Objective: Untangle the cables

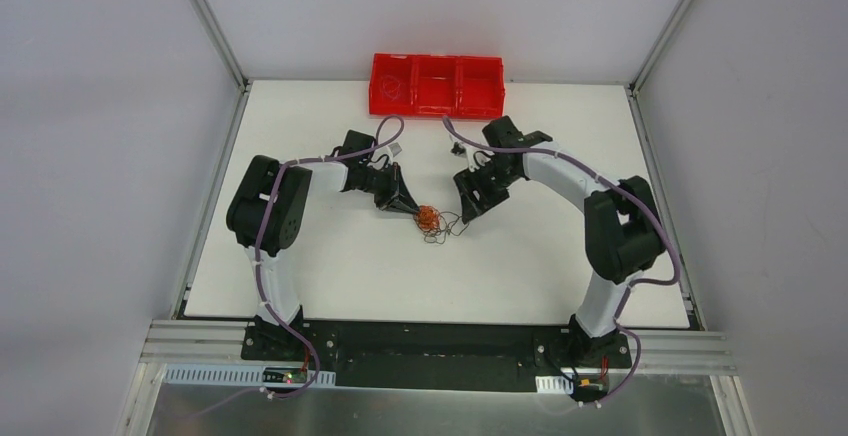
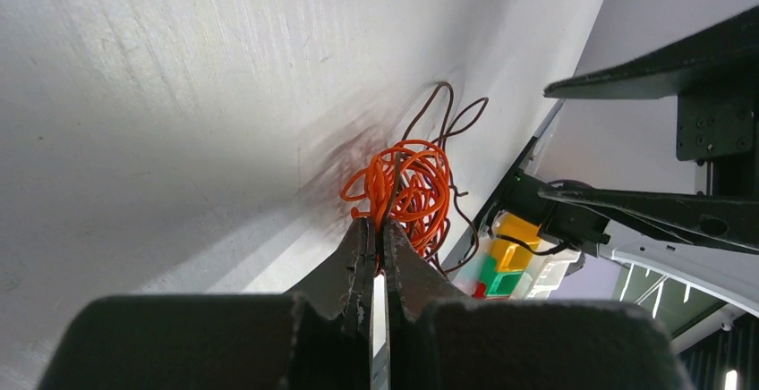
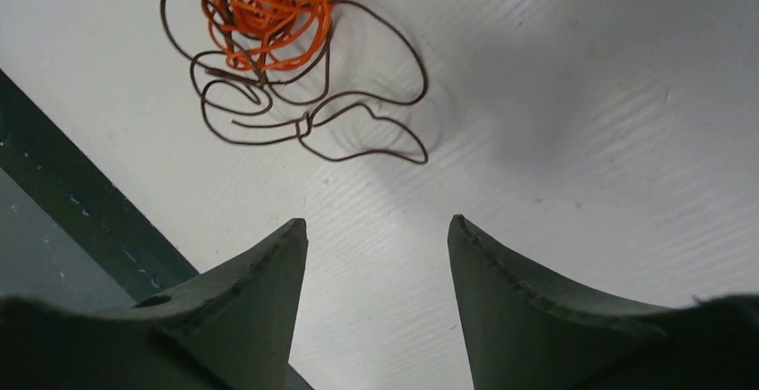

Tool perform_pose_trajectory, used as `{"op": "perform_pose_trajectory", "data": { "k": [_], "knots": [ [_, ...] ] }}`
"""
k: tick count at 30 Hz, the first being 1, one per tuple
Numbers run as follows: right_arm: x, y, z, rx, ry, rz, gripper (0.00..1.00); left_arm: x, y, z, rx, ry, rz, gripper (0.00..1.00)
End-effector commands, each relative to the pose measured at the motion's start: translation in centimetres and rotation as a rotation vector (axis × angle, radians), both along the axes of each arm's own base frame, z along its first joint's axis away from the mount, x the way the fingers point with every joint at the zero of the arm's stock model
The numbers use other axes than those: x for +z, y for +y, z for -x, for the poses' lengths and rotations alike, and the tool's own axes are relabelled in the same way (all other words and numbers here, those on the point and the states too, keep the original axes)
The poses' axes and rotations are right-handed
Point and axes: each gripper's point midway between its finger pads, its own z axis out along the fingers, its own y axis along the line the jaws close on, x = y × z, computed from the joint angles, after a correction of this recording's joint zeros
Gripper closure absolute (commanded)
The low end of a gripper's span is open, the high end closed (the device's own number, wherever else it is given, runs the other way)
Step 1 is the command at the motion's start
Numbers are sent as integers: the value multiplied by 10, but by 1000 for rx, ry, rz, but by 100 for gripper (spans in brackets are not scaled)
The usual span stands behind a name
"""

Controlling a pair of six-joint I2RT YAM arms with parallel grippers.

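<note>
Currently the cables (image 1: 430, 220) sit as one small knotted ball near the middle of the table (image 1: 330, 276), between the two grippers and well apart from the red bin (image 1: 480, 108) at the far edge. Orange wire (image 2: 412, 184) makes the tight core. Dark wire (image 3: 367, 126) loops out loose around it, lying flat toward the right arm's side.

Left gripper (image 2: 376, 229): jaws pressed together at the edge of the orange core. It looks like a strand or two is nipped between the tips, hard to confirm which.

Right gripper (image 3: 376, 224): jaws wide, nothing between them, low over the table just short of the dark loops.

Handling guess: very thin, very light, springy wire that holds its curl, so the whole ball likely drags along if only one side pulls. Probably slippery in the pads unless pinched at the very tips. Not fragile, but a hard yank could cinch the knot tighter.

Best hold for the right side: one of the free dark loops outside the core, not the orange mass, then pull away from the left's pinch.
</note>
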Motion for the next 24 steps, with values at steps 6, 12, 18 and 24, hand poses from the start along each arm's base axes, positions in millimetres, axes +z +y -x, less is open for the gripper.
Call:
{"op": "perform_pose_trajectory", "data": {
  "k": [6,12,18,24],
  "knots": [
    [-27,26,-24,97,-32,39,39,4,-7,0,-46,-28,19,100],
    [-42,16,-6,171,21,96,53,-2,1,1,-17,-2,-19,100],
    [-44,-34,6,143,-34,280,100,3,31,-1,72,-22,-60,100],
    [-26,-94,12,36,-91,373,100,20,69,0,151,-36,-71,100]
  ]
}}
